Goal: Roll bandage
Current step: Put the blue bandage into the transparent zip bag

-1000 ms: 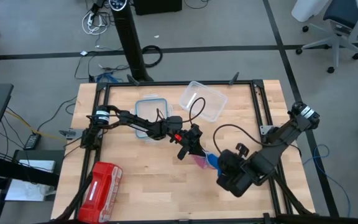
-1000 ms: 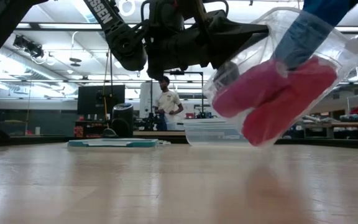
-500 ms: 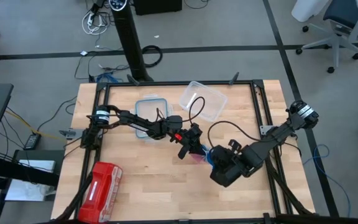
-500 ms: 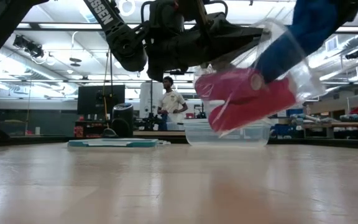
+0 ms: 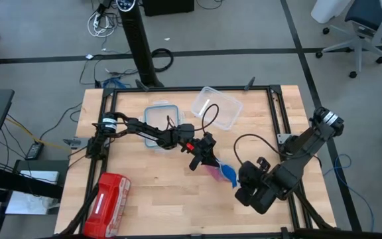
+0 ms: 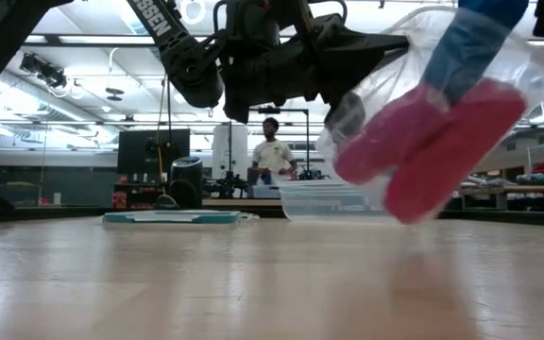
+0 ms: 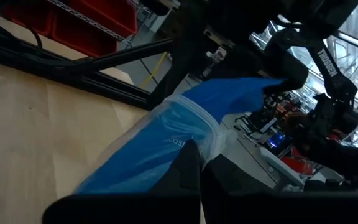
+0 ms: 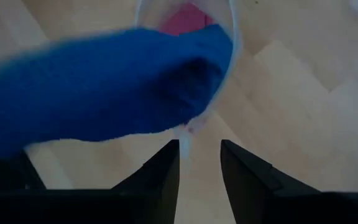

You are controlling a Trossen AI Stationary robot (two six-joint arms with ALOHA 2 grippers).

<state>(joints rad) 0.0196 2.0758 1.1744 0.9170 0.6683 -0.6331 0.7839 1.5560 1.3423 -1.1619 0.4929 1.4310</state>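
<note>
The left gripper [image 5: 207,154] is clamped on a clear bag [image 6: 461,104]. The bandage [image 8: 104,87] juts from the bag's mouth lengthwise toward the nearer, half-open, empty right gripper [image 8: 201,163].

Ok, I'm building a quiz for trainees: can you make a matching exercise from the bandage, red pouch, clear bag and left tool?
1 bandage
2 red pouch
3 clear bag
4 left tool

a lying in a table corner
b shut on the bag's edge
c blue, poking out of the bag
d held above the table, pink rolls inside

Pairs: 1-c, 2-a, 3-d, 4-b
</note>
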